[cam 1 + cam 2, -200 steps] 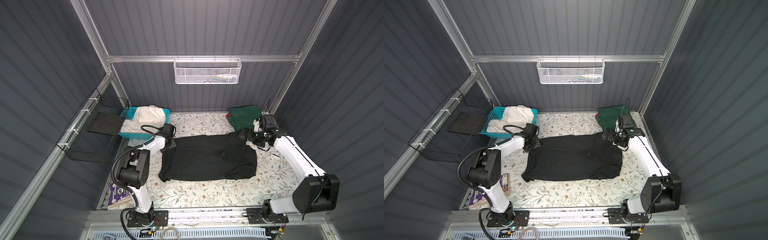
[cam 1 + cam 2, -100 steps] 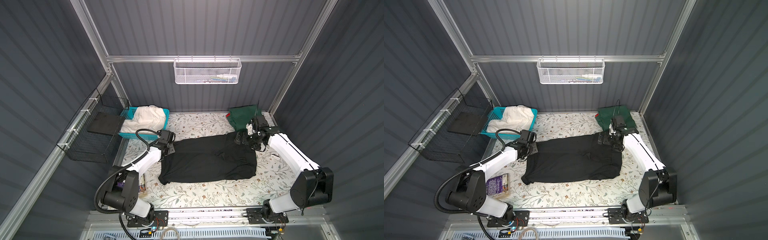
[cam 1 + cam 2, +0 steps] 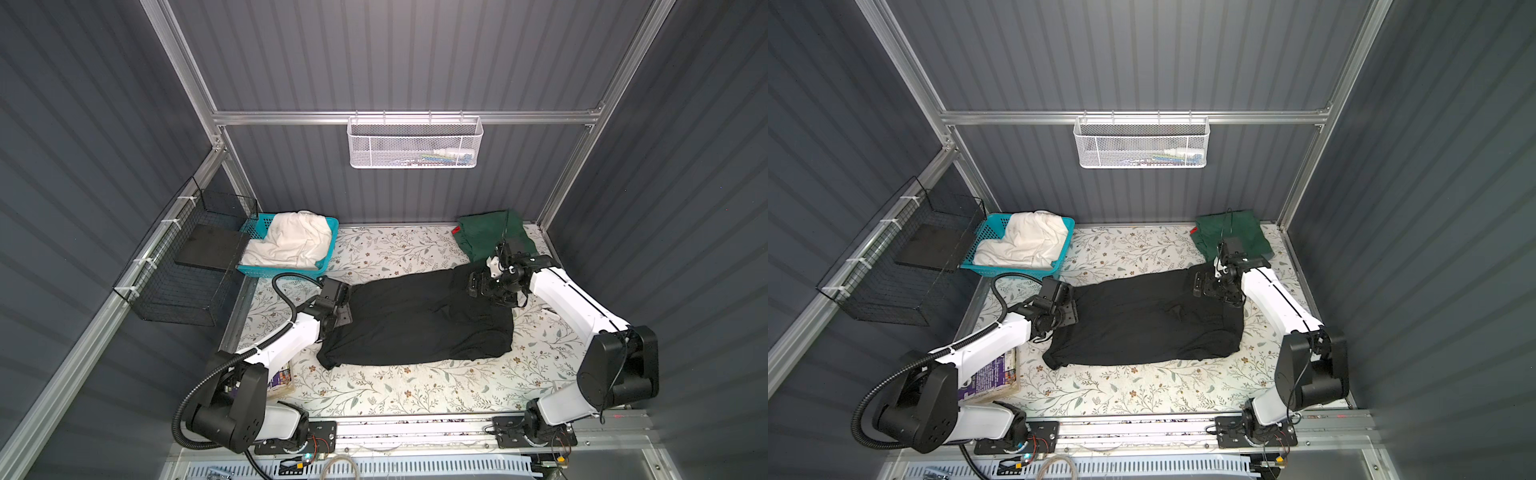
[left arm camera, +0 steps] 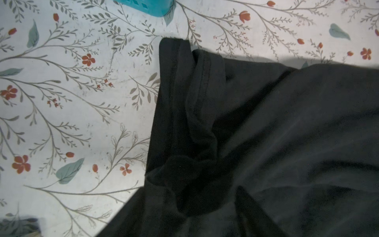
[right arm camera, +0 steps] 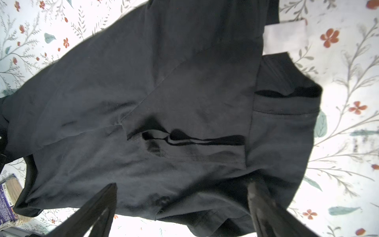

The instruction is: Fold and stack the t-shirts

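Since a second ago the left pincer (image 3: 344, 316) has slid forward along the left edge of the black shirt (image 3: 415, 320), and the right pincer (image 5: 182, 184) has come in over its far right corner. Shirt lies flat in the middle of the flowery surface (image 3: 395, 390), long axis left-right, sleeve at the right end. Dark ribbed walls (image 3: 415, 62). Right one gapes wide, empty; left one, can't tell.

Floral mat (image 3: 395, 249), turquoise basket (image 3: 286, 271) back left, white mesh basket (image 3: 415, 143) on the back rail, black wire basket (image 3: 178, 291) on left wall, purple packet (image 3: 988, 376) front left.
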Robot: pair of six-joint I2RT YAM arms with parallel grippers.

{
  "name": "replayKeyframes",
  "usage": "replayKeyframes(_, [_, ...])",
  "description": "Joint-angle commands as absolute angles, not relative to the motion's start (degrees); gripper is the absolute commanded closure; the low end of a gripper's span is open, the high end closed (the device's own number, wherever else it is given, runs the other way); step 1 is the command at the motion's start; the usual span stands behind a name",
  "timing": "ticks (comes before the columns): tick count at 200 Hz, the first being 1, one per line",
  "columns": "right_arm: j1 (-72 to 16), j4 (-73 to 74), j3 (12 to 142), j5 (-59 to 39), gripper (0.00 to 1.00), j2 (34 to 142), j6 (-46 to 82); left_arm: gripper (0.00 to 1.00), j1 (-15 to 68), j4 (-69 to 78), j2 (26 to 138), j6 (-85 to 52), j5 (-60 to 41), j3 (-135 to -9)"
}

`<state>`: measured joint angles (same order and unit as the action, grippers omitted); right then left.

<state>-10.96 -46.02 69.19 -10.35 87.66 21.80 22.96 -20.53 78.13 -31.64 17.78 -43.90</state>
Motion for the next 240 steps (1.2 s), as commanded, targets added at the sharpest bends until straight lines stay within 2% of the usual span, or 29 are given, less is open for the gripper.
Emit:
replayKeyframes(1, [-10.6, -46.5, 67.4, -10.8, 0.01, 87.8, 22.7, 0.23, 23.1, -23.6, 75.2, -31.4, 18.6, -44.5])
replayKeyframes(20, [-9.7, -47.6, 65.4, -11.6, 0.01, 85.6, 23.1, 0.19, 23.0, -27.5, 71.5, -32.9, 19.8, -45.9])
replayKeyframes(67, [-9.1, -53.6, 58.1, -10.6, 0.01, 78.3, 24.4, 0.17, 23.0, -39.2, 65.2, -36.7, 20.8, -45.1])
replayKeyframes(114, [-9.1, -53.2, 49.3, -12.4, 0.02, 73.4, 29.2, 0.22, 23.0, -39.0, 62.0, -41.6, 18.5, -39.1])
replayKeyframes(137, [-9.2, -51.0, 46.9, -13.0, 0.08, 74.2, 31.2, 0.25, 23.0, -38.1, 63.9, -43.1, 15.8, -37.5])
replayKeyframes(153, [-9.2, -50.3, 46.0, -9.5, 0.13, 74.3, 32.1, 0.26, 23.0, -37.8, 64.6, -43.7, 14.8, -36.3])
replayKeyframes(198, [-9.2, -47.5, 43.4, -5.6, 0.22, 76.6, 34.7, 0.28, 23.1, -36.4, 61.3, -45.7, 13.0, -32.5])
replayKeyframes(240, [-9.5, -42.9, 42.3, -5.9, 0.37, 81.0, 36.9, 0.32, 23.1, -35.8, 62.8, -46.8, 11.5, -31.4])
